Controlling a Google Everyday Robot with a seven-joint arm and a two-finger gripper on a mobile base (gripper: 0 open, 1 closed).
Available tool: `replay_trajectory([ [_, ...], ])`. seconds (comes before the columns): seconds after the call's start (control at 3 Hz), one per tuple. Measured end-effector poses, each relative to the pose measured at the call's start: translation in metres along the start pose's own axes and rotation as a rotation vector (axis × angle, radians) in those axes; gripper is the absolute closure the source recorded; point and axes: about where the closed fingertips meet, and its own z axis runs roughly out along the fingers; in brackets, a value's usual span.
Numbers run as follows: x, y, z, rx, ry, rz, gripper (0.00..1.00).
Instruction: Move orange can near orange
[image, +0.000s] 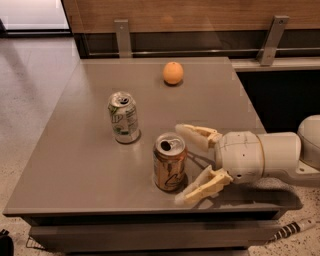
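The orange can (170, 162) stands upright near the front edge of the grey table (75, 160); it is coppery brown with dark script and a silver top. The orange (173, 73) lies at the far side of the table, well apart from the can. My gripper (183, 162) comes in from the right at can height. It is open, with one finger (196, 133) behind the can and the other (202, 186) in front of it. The fingertips reach the can's right side; the can is not gripped.
A green-and-white silver can (123, 117) stands upright to the left of and behind the orange can. A wooden wall with metal brackets (122, 37) runs behind the table. The floor drops away at the left and front edges.
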Motion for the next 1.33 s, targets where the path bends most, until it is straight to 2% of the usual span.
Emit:
replay_trajectory([
  [0.67,-0.013,0.016,0.027,-0.070,-0.057,-0.047,0.61],
  [1.0,-0.014,0.017,0.029,-0.074,-0.056,-0.049,0.83],
  [1.33,-0.015,0.018,0.030,-0.077,-0.055,-0.052,1.00],
])
